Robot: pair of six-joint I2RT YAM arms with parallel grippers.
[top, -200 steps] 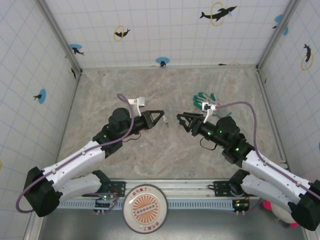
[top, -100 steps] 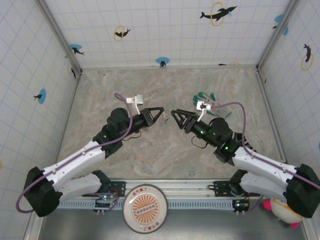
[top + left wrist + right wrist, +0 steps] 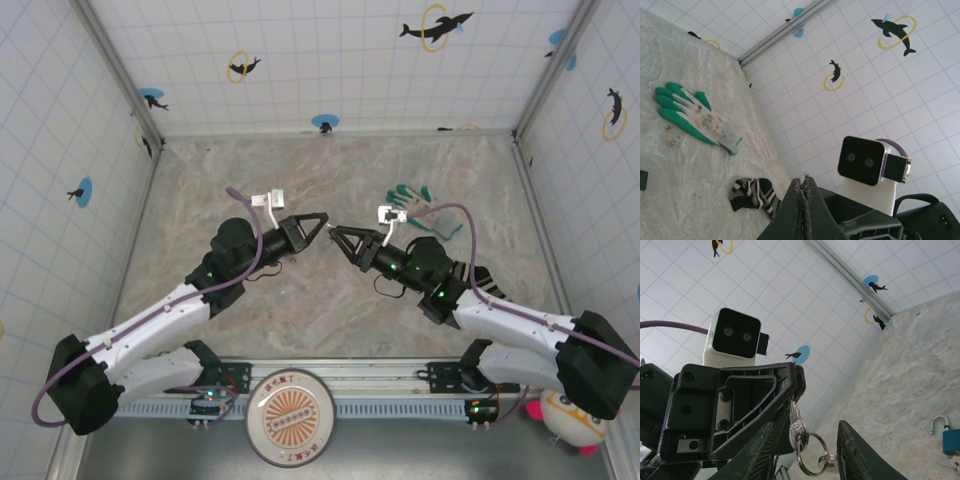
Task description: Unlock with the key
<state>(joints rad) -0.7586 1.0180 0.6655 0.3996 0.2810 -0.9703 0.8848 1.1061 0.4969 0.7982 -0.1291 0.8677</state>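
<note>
— Where is the key (image 3: pixel 794 421) right now?

— Clamped in my left gripper (image 3: pixel 318 219), jaws together on it. It's up off the table (image 3: pixel 300 170) and nearly tip to tip with my right gripper (image 3: pixel 336 234). In my right wrist view it hangs from the left tip, with its key ring (image 3: pixel 808 456) at the low end.

— Which way does it lie?

— Its long axis runs from the left tip toward the gap between my right fingers (image 3: pixel 856 455) (so it comes at me more or less end-on). The ring end is nearest me. The far end is the pinched one, and I take that to be the blade.

— And your right gripper?

— Jaws apart, one finger on each side of the ring, touching nothing that I can make out.

— What does the coming move turn on?

— My right is the free arm and sits right at the key. I judge it should close on the ring end, along that axis rather than across it. The padlock (image 3: pixel 949 438) sits on the table off to the right in that view, well apart from the key (I can't tell whether its shackle is latched).
</note>
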